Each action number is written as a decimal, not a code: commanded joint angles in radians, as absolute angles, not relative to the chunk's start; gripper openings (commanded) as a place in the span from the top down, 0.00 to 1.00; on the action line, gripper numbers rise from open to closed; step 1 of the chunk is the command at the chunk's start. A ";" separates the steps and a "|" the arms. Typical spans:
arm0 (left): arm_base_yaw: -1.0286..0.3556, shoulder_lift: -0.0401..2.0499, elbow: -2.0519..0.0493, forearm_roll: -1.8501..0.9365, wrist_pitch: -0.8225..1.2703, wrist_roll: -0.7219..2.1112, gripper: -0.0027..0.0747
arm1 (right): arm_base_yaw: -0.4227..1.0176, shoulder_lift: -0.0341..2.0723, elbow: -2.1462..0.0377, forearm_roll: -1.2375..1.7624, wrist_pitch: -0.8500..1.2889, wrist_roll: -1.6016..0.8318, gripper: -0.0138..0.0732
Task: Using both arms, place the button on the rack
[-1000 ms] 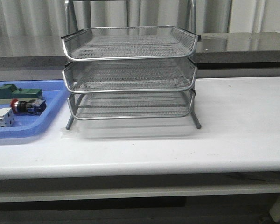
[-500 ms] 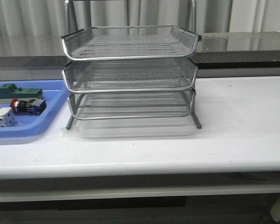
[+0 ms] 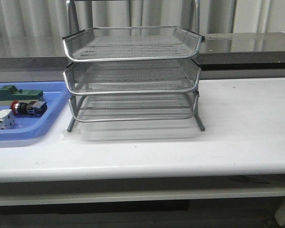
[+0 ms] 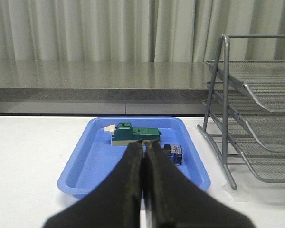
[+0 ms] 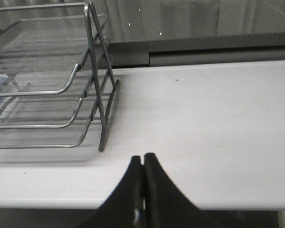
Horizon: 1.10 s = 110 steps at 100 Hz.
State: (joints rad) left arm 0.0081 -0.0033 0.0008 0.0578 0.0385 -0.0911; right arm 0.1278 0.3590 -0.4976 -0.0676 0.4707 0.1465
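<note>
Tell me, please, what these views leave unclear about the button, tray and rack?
- Button, left wrist view: red cap hidden behind the shut left gripper.
- Blue tray, front view: left end cut off by the frame edge.
- Rack, right wrist view: only one end in frame; top tier cut off.

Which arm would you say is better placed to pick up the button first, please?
The left. Its closed tool points at the blue tray where the button lies, left of the rack. The right tool, also closed, faces bare table on the rack's far side.
</note>
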 commanded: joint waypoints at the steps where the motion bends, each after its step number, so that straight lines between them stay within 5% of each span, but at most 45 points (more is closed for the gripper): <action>1: 0.008 -0.038 0.048 0.058 -0.047 -0.102 0.99 | 0.122 0.470 -0.586 -0.064 0.456 0.138 0.91; 57: 0.008 -0.038 0.048 0.058 -0.047 -0.102 0.99 | 0.122 0.824 -0.687 0.060 0.534 0.138 0.89; 66: 0.008 -0.038 0.048 0.058 -0.047 -0.102 0.99 | 0.122 0.837 -0.687 0.082 0.530 0.138 0.77; 86: 0.008 -0.038 0.048 0.058 -0.047 -0.102 0.99 | 0.122 0.838 -0.687 0.192 0.499 0.138 0.31; 110: 0.008 -0.038 0.048 0.058 -0.047 -0.102 0.99 | 0.122 0.875 -0.687 0.381 0.401 0.138 0.28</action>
State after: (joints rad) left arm 0.0081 -0.0033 0.0008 0.0578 0.0385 -0.0911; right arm 0.1278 0.8531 -0.6520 0.2976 0.5096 0.1465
